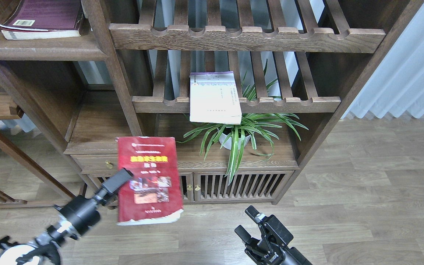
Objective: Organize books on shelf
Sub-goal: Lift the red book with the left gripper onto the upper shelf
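Observation:
My left gripper [122,179] is shut on the left edge of the red book [148,179], which has a yellow title and small photos. It holds the book in the air in front of the cabinet's lower left. My right gripper [246,223] is open and empty, low at the right, apart from the book. The maroon book [42,18] lies flat on the solid dark-brown shelf [42,50] at the top left. The cream book [214,97] with a purple top band lies on the middle slatted rack [289,104], overhanging its front rail.
A potted spider plant [237,134] stands on the cabinet top under the cream book. A slatted rack [247,36] spans the top. A small drawer [98,162] and slatted doors [234,186] are below. White curtain at right, wood floor in front.

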Motion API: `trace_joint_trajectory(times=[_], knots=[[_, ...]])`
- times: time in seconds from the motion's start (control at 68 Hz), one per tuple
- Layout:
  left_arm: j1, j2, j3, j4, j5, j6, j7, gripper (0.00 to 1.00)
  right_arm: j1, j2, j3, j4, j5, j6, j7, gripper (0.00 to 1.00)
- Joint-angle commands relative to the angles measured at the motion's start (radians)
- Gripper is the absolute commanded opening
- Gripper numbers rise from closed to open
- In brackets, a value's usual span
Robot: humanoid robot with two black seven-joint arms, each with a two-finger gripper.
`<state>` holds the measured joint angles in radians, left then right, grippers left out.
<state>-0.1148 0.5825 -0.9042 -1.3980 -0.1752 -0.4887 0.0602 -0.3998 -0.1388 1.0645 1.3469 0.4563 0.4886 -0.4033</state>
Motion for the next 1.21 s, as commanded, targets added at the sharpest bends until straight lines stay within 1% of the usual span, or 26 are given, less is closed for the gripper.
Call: trace_joint_trajectory(times=[0.0,0.059,0.147,0.324,0.383,0.412,0.427,0.441,0.456,0.486,0.5,0.53,0.544,0.589,0.603,0.662,0.736,0.853,1.0,1.074,1.118,1.162,1.192], knots=[[0.007,0.097,-0.096,-0.074,-0.004,0.0,-0.008,0.04,0.001,0.001,0.002,-0.002,-0.001,0.0,0.0,0.99],[0.009,0.134,-0.136,-0.108,-0.01,0.0,-0.013,0.04,0.001,0.001,0.002,-0.005,-0.001,0.0,0.0,0.99],[0.007,0.16,-0.203,-0.124,-0.01,0.0,-0.013,0.04,0.001,0.004,0.002,-0.009,-0.001,0.0,0.0,0.99],[-0.005,0.186,-0.372,-0.124,-0.001,0.0,0.003,0.04,0.001,0.004,0.002,-0.015,-0.001,0.0,0.0,0.99],[-0.025,0.194,-0.418,-0.113,0.006,0.0,0.016,0.04,0.001,0.004,0.002,-0.018,-0.001,0.0,0.0,0.99],[-0.046,0.201,-0.444,-0.108,0.017,0.0,0.039,0.04,0.001,0.004,0.002,-0.02,-0.001,0.0,0.0,0.99],[-0.081,0.21,-0.473,-0.096,0.032,0.0,0.082,0.04,0.001,0.004,0.002,-0.02,-0.001,0.0,0.0,0.99],[-0.091,0.212,-0.481,-0.09,0.037,0.0,0.098,0.04,0.001,0.004,0.002,-0.02,-0.001,0.0,0.0,0.99],[-0.106,0.212,-0.493,-0.079,0.042,0.0,0.124,0.04,0.001,0.004,0.002,-0.02,-0.001,0.0,0.0,0.99],[-0.121,0.211,-0.502,-0.069,0.045,0.0,0.15,0.04,0.001,0.004,0.002,-0.02,-0.001,0.0,0.0,0.99],[-0.14,0.211,-0.512,-0.058,0.046,0.0,0.174,0.04,0.001,0.005,0.002,-0.02,-0.001,0.0,0.0,0.99],[-0.16,0.211,-0.516,-0.049,0.049,0.0,0.197,0.04,0.001,0.005,0.0,-0.02,-0.001,0.0,0.0,0.99],[-0.181,0.209,-0.521,-0.036,0.051,0.0,0.22,0.04,0.002,0.005,0.0,-0.02,-0.001,0.0,0.0,0.99],[-0.212,0.209,-0.522,-0.023,0.051,0.0,0.247,0.04,0.002,0.005,-0.001,-0.02,-0.001,0.0,0.0,0.99],[-0.236,0.209,-0.522,-0.009,0.051,0.0,0.262,0.04,0.002,0.005,-0.001,-0.02,-0.001,0.0,0.0,0.99],[-0.284,0.209,-0.527,0.023,0.057,0.0,0.289,0.04,0.002,0.005,-0.001,-0.02,-0.001,0.0,0.0,0.99],[-0.348,0.209,-0.542,0.071,0.104,0.0,0.3,0.04,0.001,0.005,0.0,-0.02,-0.001,0.0,0.0,0.99],[-0.449,0.206,-0.573,0.137,0.212,0.0,0.3,0.03,0.001,0.004,0.002,-0.02,-0.001,0.0,0.001,0.99],[-0.585,0.203,-0.578,0.227,0.33,0.0,0.302,0.03,0.001,0.005,0.002,-0.02,-0.001,0.0,0.001,0.99],[-0.649,0.201,-0.567,0.293,0.376,0.0,0.302,0.03,0.001,0.005,0.002,-0.02,-0.001,0.0,0.001,0.99],[-0.736,0.188,-0.539,0.381,0.422,0.0,0.305,0.03,0.001,0.007,0.002,-0.02,-0.001,0.0,0.001,0.99],[-0.77,0.175,-0.522,0.41,0.441,0.0,0.305,0.04,0.001,0.007,0.002,-0.02,-0.001,0.0,0.001,0.99],[-0.813,0.163,-0.5,0.439,0.454,0.0,0.305,0.04,0.001,0.007,0.0,-0.02,-0.001,0.0,0.0,0.99]])
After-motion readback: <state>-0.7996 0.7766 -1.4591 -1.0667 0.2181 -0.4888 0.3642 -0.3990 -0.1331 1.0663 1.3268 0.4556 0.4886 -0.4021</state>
